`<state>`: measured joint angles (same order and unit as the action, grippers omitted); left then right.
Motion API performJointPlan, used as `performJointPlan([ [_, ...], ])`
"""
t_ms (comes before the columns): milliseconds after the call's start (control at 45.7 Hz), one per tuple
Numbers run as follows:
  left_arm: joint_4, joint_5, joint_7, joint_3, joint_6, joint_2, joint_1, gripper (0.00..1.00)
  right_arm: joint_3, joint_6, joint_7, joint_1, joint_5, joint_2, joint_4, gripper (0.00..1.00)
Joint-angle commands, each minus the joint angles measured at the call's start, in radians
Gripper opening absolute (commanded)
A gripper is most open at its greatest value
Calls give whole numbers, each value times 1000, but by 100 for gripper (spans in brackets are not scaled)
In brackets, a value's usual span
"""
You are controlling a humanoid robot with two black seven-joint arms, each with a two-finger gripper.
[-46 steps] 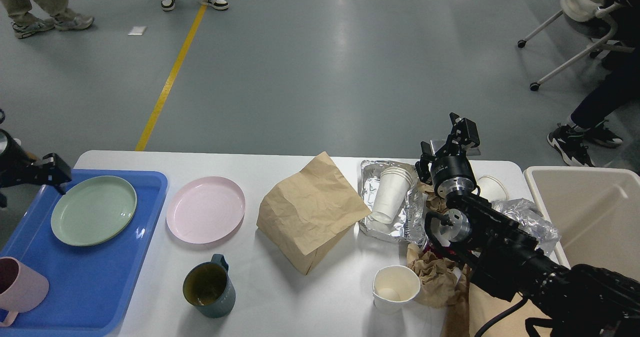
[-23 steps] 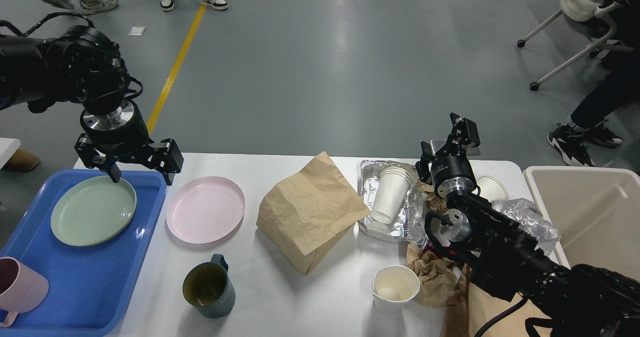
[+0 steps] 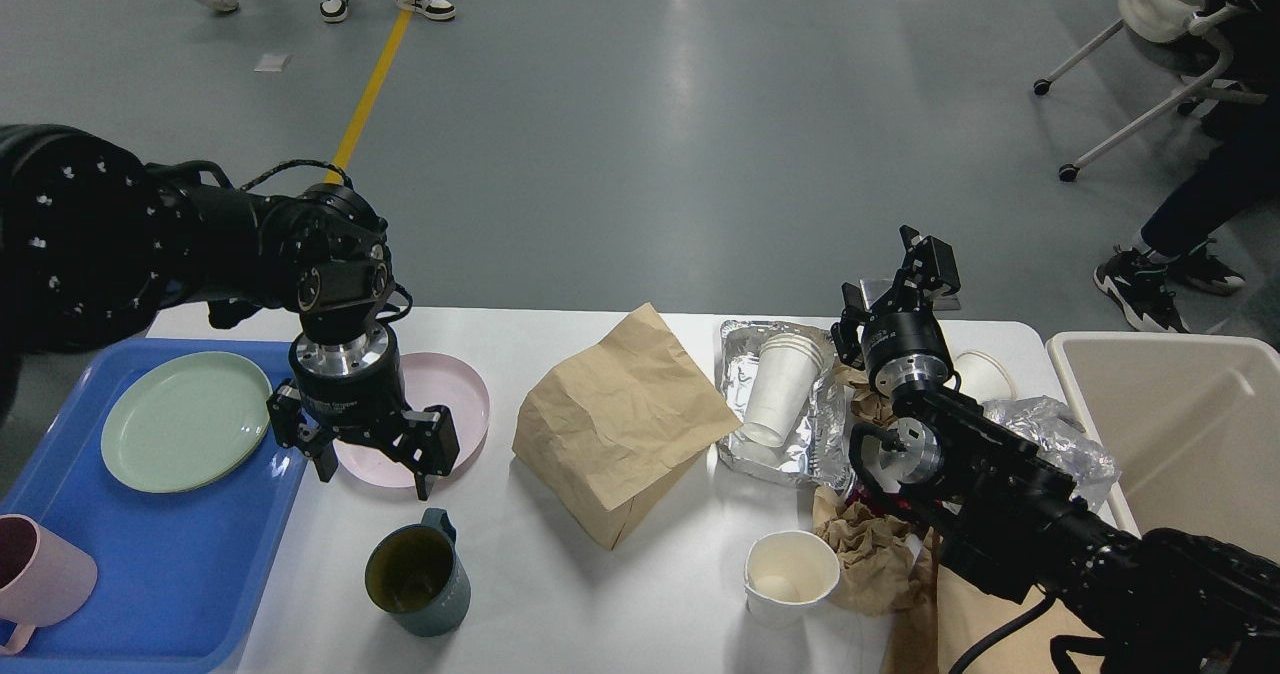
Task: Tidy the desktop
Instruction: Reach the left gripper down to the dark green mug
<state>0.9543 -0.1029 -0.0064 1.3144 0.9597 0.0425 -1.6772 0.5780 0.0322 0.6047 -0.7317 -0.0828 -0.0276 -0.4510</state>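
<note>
The white desktop (image 3: 560,594) carries a pink plate (image 3: 445,394), a dark green mug (image 3: 418,574), a crumpled brown paper bag (image 3: 620,419), a foil tray (image 3: 820,434) with stacked white paper cups (image 3: 785,384), a single paper cup (image 3: 790,576) and crumpled brown paper (image 3: 875,554). My left gripper (image 3: 370,472) is open and empty, pointing down over the pink plate's near edge, just above the mug. My right gripper (image 3: 900,269) is open and empty, raised above the table's far right edge.
A blue tray (image 3: 190,564) at the left holds a green plate (image 3: 187,419) and a pink mug (image 3: 35,579). A beige bin (image 3: 1180,424) stands at the right. Crumpled clear plastic (image 3: 1060,434) and another paper cup (image 3: 985,374) lie near it. People and a chair are beyond.
My left arm has swung in from the left edge, past the blue tray, and now hangs over the pink plate's near edge. My right arm has not moved.
</note>
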Motion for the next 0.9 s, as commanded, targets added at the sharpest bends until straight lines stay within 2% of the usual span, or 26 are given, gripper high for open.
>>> performJointPlan([
  [0,-19,0,6,0,0,-1,54,96,-1,0,0,0,0,0,0,100],
  [284,-161,-1,10,0,0,-19,177,96,0,0,0,0,0,0,0,100],
  [437,-186,0,10,-7,0,-32,211,96,0,0,0,0,0,0,0,100],
  [547,-187,0,10,-35,0,-39,235,90,0,0,0,0,0,0,0,100],
  [612,-187,-1,11,-40,0,-42,238,84,0,0,0,0,0,0,0,100],
  [700,-187,-1,10,-40,0,-42,238,68,-1,0,0,0,0,0,0,100],
  [809,-186,0,8,-34,0,-42,240,53,0,0,0,0,0,0,0,100],
  [875,-184,-1,8,-32,0,-42,241,38,0,0,0,-2,0,0,0,100],
])
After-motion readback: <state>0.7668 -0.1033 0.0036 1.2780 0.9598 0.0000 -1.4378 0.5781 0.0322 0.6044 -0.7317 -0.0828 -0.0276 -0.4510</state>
